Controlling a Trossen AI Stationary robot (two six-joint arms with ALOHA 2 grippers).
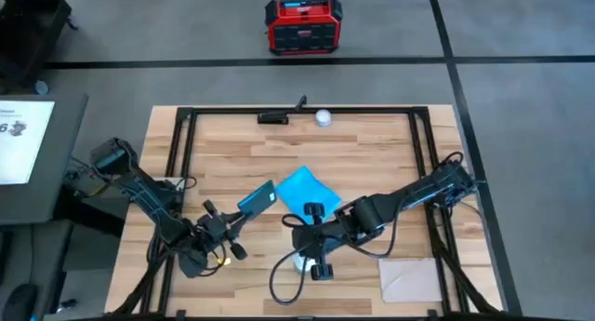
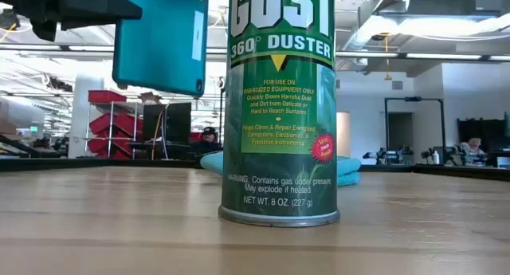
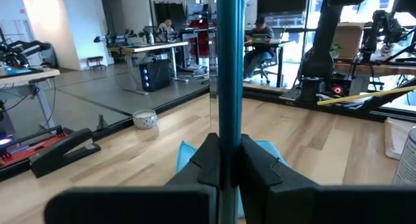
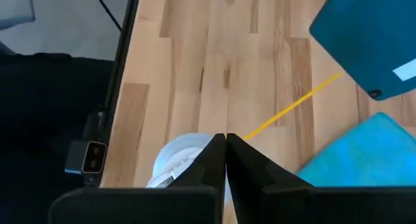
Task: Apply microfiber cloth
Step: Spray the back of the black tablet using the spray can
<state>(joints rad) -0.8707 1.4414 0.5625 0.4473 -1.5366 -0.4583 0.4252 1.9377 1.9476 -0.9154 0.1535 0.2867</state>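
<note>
My left gripper [image 1: 240, 214] is at the table's near left, shut on a dark tablet with a teal back [image 1: 257, 198], which hangs high in the low view [image 2: 159, 36]. The bright blue microfiber cloth [image 1: 307, 191] lies flat on the wood just right of the tablet, its near edge showing behind the fingers [image 3: 266, 150]. My right gripper [image 4: 225, 143] is shut and stands just over the white cap [image 4: 179, 160] of a green duster can [image 2: 279, 108], near the cloth's near corner. I cannot tell whether it touches the cap. My left gripper pinches the tablet's lower edge [image 3: 227, 130] between its two fingers [image 3: 208, 160], one finger on each flat face. The tablet is seen edge-on, standing up from the fingers, and is lifted clear of the table and tilted.
A black stapler-like object [image 1: 274, 116] and a small white round thing [image 1: 323, 117] sit at the far edge. A pale beige sheet [image 1: 414, 279] lies at the near right corner. A thin yellow straw sticks out from the duster can's top, above the wood. A red device [image 1: 302, 25] stands on the floor beyond.
</note>
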